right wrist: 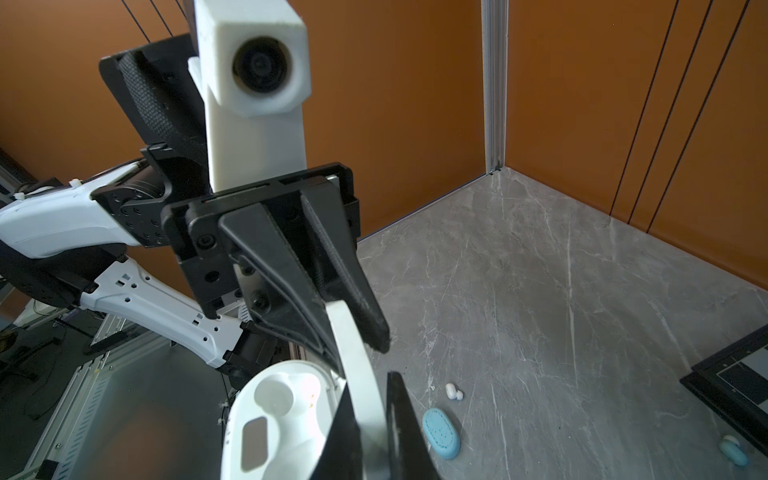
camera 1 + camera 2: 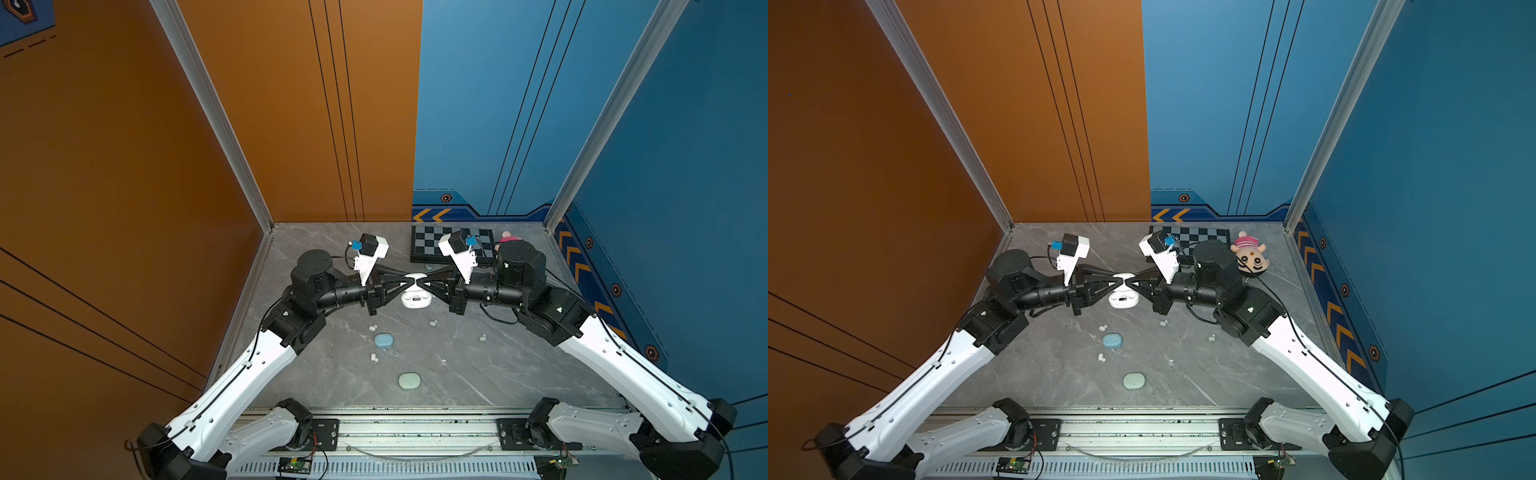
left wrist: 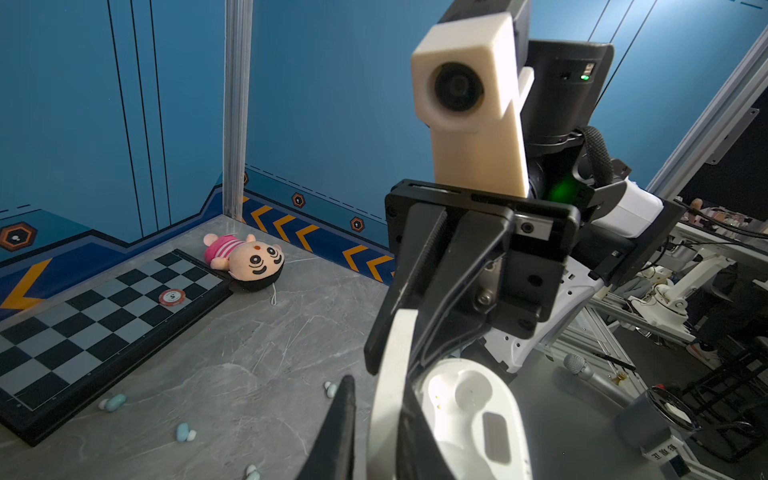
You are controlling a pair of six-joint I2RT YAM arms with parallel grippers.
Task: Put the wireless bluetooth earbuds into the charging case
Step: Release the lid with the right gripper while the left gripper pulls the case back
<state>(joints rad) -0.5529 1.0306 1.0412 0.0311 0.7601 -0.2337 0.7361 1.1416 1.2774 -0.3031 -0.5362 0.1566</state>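
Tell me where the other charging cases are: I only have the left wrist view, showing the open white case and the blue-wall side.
Observer: A pale blue case lies shut on the table, between the white case and the front rail.
Operator: Any third one?
Observer: Yes, a mint green case, also shut, even nearer that rail.
Operator: Loose earbuds by the blue one?
Observer: A white earbud lies just off its rail-facing side, not touching.
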